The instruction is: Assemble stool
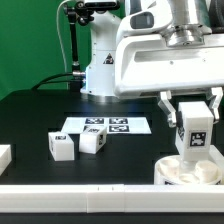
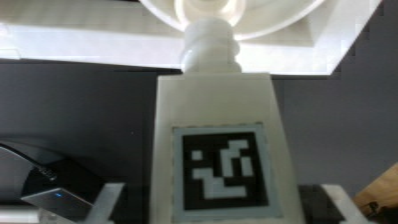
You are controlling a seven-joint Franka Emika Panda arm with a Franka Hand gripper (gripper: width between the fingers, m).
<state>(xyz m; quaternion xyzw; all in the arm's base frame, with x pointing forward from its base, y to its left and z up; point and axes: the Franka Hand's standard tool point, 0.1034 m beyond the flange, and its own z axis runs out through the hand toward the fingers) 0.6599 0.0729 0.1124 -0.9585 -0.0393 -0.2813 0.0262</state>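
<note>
My gripper [image 1: 195, 128] is shut on a white stool leg [image 1: 195, 131] with a black-and-white tag, holding it upright over the round white seat [image 1: 190, 172] at the exterior view's lower right. In the wrist view the leg [image 2: 221, 120] runs away from the camera between my fingers [image 2: 114, 200]. Its threaded tip [image 2: 212, 45] reaches the seat [image 2: 267, 20]; whether it has entered a hole I cannot tell. Two loose tagged legs [image 1: 61, 147] [image 1: 92, 141] lie on the black table at the exterior view's left.
The marker board [image 1: 105, 126] lies flat mid-table behind the loose legs. A plain white bar [image 1: 90, 190] runs along the front edge, and a white block [image 1: 4, 157] sits at the exterior view's far left. The robot's base [image 1: 100, 70] stands behind.
</note>
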